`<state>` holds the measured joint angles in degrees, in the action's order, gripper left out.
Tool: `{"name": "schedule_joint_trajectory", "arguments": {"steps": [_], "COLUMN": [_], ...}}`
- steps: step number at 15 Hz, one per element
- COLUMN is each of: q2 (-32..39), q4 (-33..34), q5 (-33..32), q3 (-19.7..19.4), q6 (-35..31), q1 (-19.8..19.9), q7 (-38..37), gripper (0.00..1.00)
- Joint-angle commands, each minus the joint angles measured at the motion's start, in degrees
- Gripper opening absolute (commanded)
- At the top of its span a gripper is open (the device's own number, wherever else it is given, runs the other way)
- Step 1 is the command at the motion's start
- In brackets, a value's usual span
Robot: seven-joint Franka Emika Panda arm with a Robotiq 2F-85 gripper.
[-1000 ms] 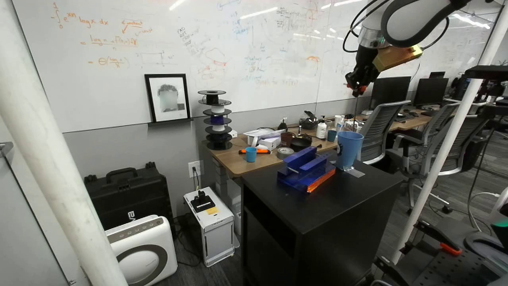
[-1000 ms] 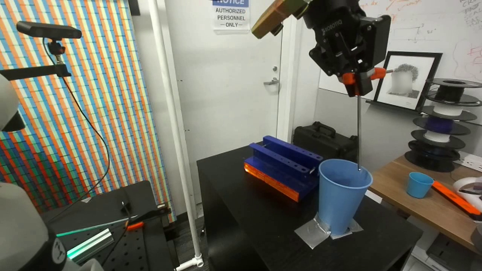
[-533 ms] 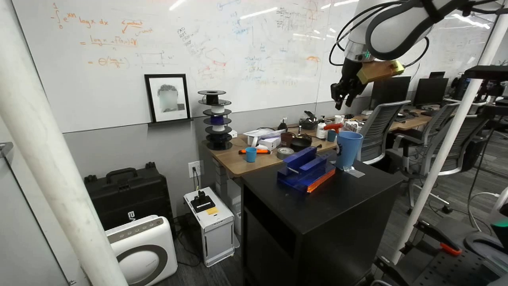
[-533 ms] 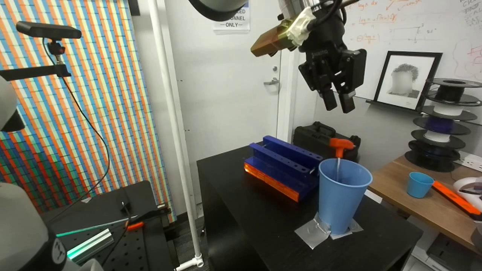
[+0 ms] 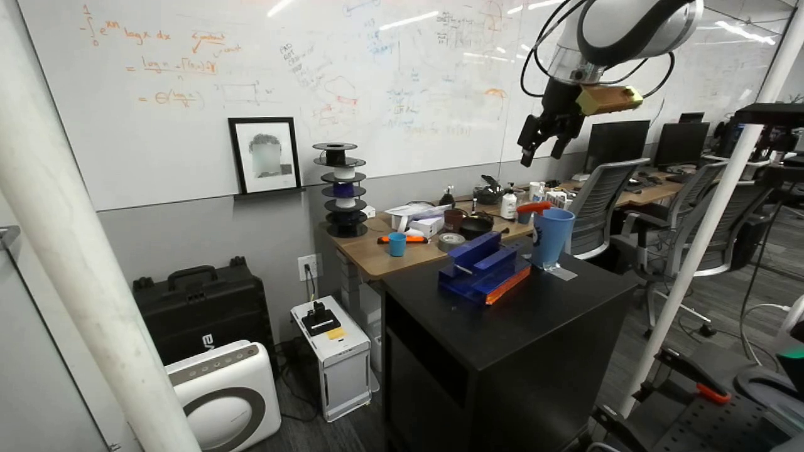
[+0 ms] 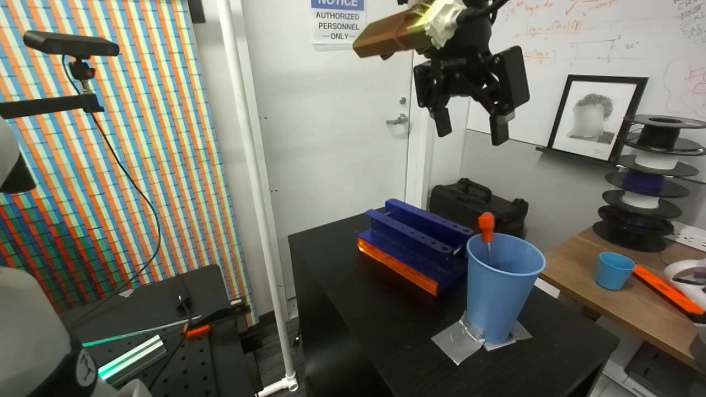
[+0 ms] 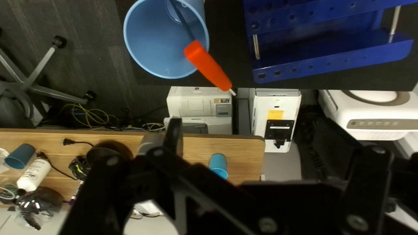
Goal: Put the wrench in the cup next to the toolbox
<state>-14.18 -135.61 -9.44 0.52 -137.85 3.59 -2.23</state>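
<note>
The wrench, a thin metal shaft with an orange handle [image 6: 486, 227], stands in the tall light-blue cup [image 6: 501, 300]. Its shaft leans inside against the rim, and the handle sticks out over the edge in the wrist view [image 7: 209, 67]. Right beside the cup is the dark-blue toolbox [image 6: 413, 251] with its orange-red edge; both rest on the black cabinet top. My gripper [image 6: 471, 129] hangs well above cup and wrench, its fingers [image 6: 499, 131] spread wide with nothing between them. In the wrist view a finger [image 7: 174, 133] shows apart from the wrench.
Silver tape [image 6: 458, 339] holds the cup's base to the cabinet [image 6: 386, 342]. Behind is a wooden desk [image 5: 370, 257] with a small blue cup [image 6: 613, 271] and other clutter. A stack of spools [image 5: 342, 188] and a white pole [image 5: 691, 251] stand nearby.
A second ago my gripper was shut on the wrench's handle above the cup. Its fingers have opened, the wrench has dropped into the cup and its handle has swung round.
</note>
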Motion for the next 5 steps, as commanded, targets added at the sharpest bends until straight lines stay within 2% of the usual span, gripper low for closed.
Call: {"name": "schedule_joint_trajectory", "arguments": {"steps": [1, 2, 3, 5], "q2": [-5.9, -6.8, -4.2, -6.2], "q4": [1.4, 2.1, 1.0, 1.4], "q5": [7.7, 9.5, 6.1, 7.8], "q3": [-2.5, -3.0, -1.6, -2.2], "q6": [9.6, 13.2, 8.3, 11.9], "q1": [-3.5, -4.0, -2.5, -3.2], "q7": [11.4, 13.2, 8.6, 10.9], "gripper": [1.00, 1.00, 1.00, 0.99]}}
